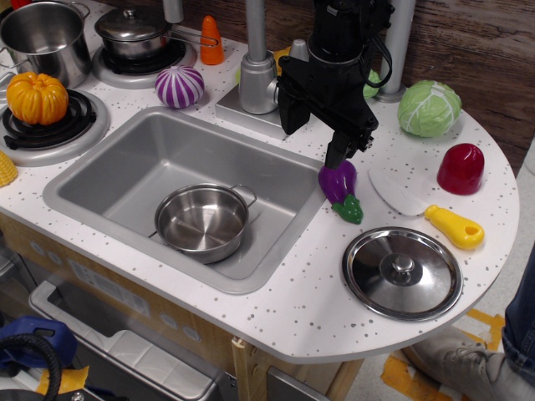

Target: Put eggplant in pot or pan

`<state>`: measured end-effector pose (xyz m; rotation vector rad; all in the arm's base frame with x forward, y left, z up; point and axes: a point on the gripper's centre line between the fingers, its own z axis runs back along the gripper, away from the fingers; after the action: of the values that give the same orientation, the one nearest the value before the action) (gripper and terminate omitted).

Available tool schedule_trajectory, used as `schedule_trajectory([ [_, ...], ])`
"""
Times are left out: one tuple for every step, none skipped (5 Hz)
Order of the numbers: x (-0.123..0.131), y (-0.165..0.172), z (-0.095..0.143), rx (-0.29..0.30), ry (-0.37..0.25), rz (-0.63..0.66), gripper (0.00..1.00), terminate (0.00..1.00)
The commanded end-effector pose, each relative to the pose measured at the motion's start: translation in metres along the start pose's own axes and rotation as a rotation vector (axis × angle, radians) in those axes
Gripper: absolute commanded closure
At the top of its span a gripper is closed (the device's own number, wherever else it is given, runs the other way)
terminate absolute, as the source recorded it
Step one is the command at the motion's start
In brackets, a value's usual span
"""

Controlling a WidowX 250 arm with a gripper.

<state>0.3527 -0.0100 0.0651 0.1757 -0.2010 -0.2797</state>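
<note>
The purple eggplant (338, 183) with its green stem cap lies on the speckled counter, just right of the sink's right rim. My black gripper (314, 144) hangs directly over it with the jaws apart. One fingertip (336, 157) reaches down to the eggplant's top end, and I cannot tell whether it touches. The small shallow steel pot (203, 221) with wire loop handles stands empty in the sink (109, 171), to the lower left of the gripper.
A steel lid (402, 272), a yellow-handled knife (454, 227), a red vegetable (461, 168) and a green cabbage (429, 108) lie to the right. The faucet (259, 75), striped onion (179, 86), pumpkin (36, 98), stockpot (46, 38), lidded saucepan (134, 29) and carrot (211, 40) stand behind and left.
</note>
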Motion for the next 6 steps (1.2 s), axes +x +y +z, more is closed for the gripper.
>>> schedule_trajectory([
  [0.000, 0.000, 0.000, 0.000, 0.000, 0.000, 0.00, 0.00],
  [0.015, -0.004, 0.008, 0.022, -0.004, 0.105, 0.00, 0.00],
  [0.032, -0.010, 0.013, 0.010, -0.038, 0.209, 0.00, 0.00],
  [0.042, -0.014, 0.007, -0.007, -0.070, 0.297, 0.00, 0.00],
  [0.044, -0.021, 0.000, -0.005, -0.066, 0.399, 0.00, 0.00],
  [0.040, -0.021, -0.007, -0.020, -0.054, 0.503, 0.00, 0.00],
])
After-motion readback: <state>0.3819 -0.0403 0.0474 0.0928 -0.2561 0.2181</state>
